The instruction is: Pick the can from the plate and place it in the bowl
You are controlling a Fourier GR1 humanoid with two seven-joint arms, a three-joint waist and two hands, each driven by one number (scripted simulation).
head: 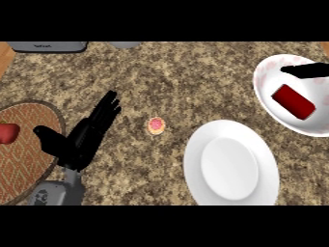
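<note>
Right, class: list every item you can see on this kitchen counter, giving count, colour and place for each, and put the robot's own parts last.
Speckled stone counter: one, brown and grey, fills the view.
Round white plate: one, lower right of centre, nothing on it.
White bowl with pink pattern: one, upper right.
Dark red can: one, lying inside the bowl.
Round woven mat: one, reddish brown, left edge.
Red fruit: one, on the mat.
Small pink and yellow disc: one, centre of the counter.
Grey appliance: one, top left edge.
Left hand: black, open, beside the mat.
Right hand: black, over the bowl's rim; mostly cut off.
</note>
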